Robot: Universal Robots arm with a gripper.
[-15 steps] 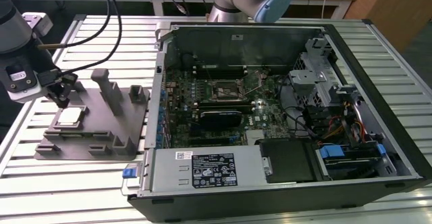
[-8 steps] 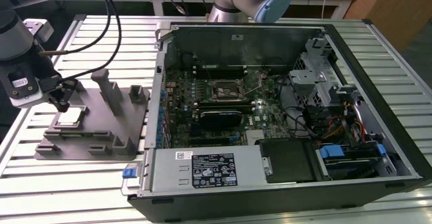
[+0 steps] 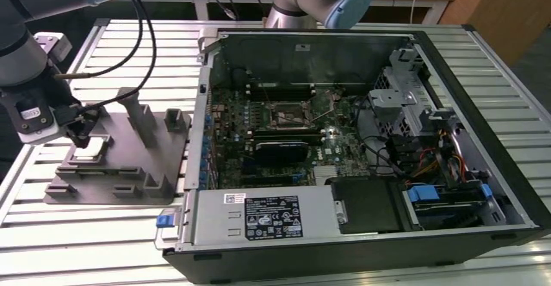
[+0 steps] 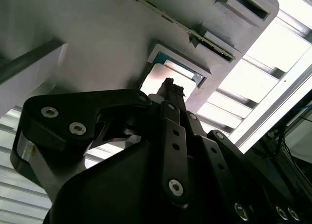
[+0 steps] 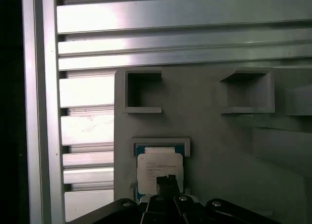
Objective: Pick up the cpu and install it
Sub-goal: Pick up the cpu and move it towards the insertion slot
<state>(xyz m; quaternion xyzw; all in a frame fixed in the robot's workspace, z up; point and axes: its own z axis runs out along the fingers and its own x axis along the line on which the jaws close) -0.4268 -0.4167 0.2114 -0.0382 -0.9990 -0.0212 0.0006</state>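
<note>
Slatted aluminium table (image 3: pixel 129 34) carries a grey plastic fixture block (image 3: pixel 129 170). The small silvery square cpu (image 5: pixel 155 163) lies in its recess, not yet lifted. My gripper (image 5: pixel 165 182) hangs right over it; its fingers are shut together. Picking calls for a square, gentle hold.
</note>
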